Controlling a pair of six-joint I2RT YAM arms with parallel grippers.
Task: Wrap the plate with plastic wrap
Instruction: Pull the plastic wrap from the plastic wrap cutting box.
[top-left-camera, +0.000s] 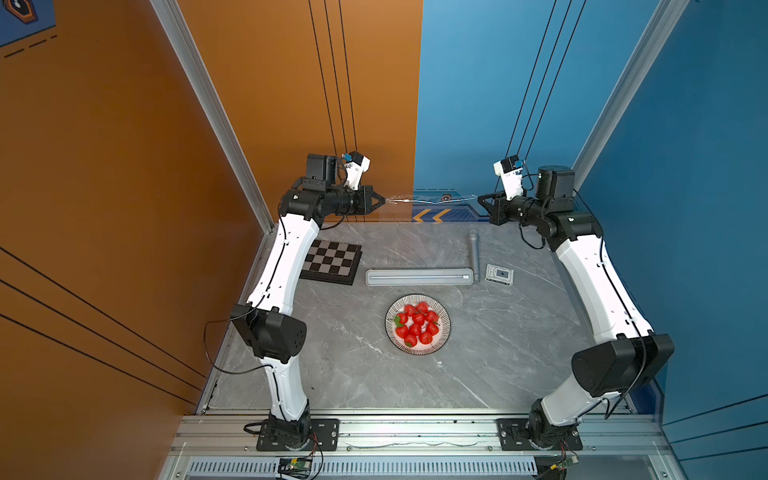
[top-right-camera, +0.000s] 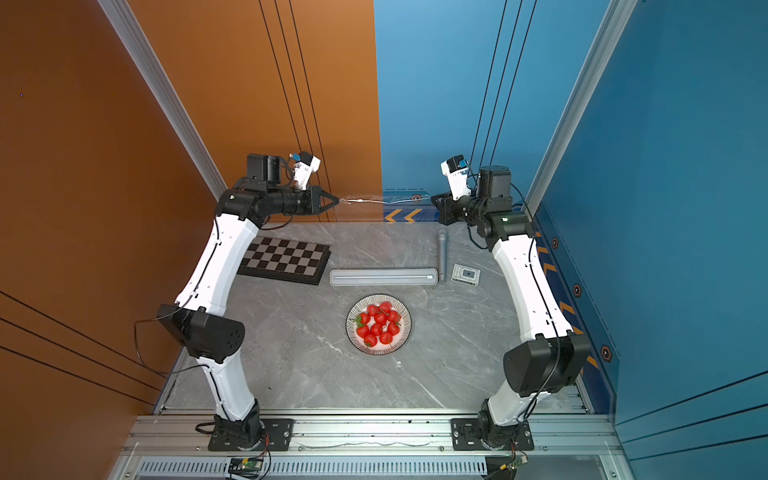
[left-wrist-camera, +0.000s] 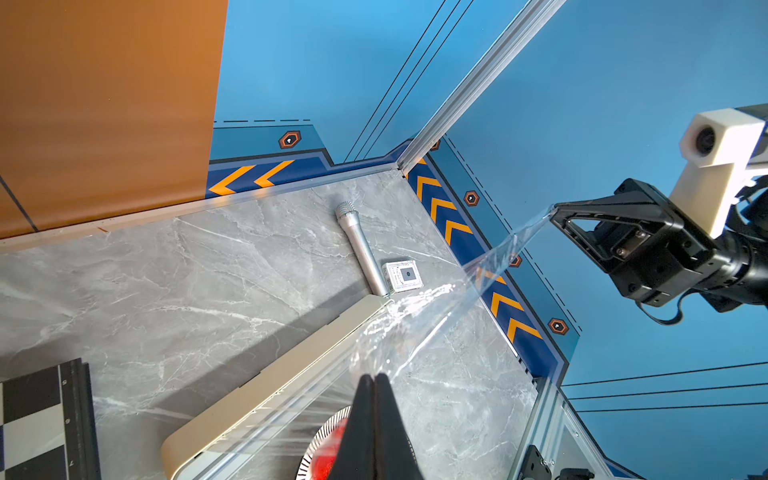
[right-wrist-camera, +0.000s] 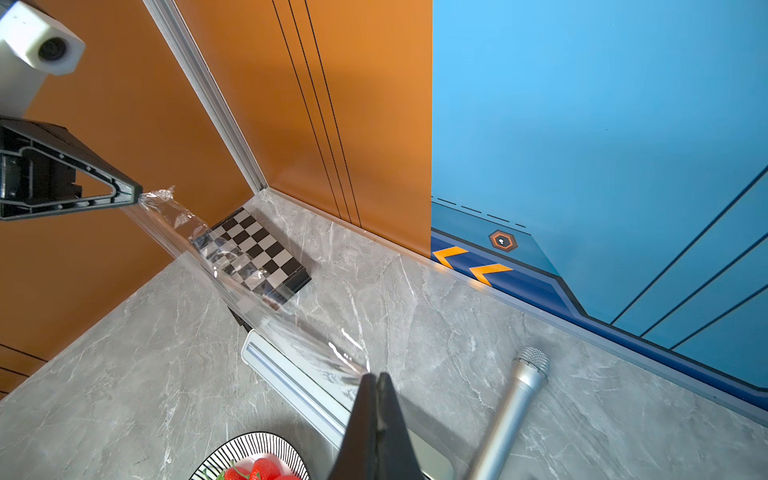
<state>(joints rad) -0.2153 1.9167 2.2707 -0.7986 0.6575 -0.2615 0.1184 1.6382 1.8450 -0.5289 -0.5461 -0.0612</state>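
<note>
Two pinched ends, plastic wrap (left-wrist-camera: 419, 324) taut, plate (top-left-camera: 390, 324) uncovered

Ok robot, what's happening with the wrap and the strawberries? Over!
Left gripper and right gripper both shut on the plastic wrap, stretched between them in the air. Plate not covered yet. Nothing in the way.

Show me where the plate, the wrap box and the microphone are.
plate (top-left-camera: 447, 325), in a top view, on its striped rim.
wrap box (top-left-camera: 419, 277), in a top view, on the middle of its lid.
microphone (right-wrist-camera: 513, 411), in the right wrist view, on its handle.
</note>
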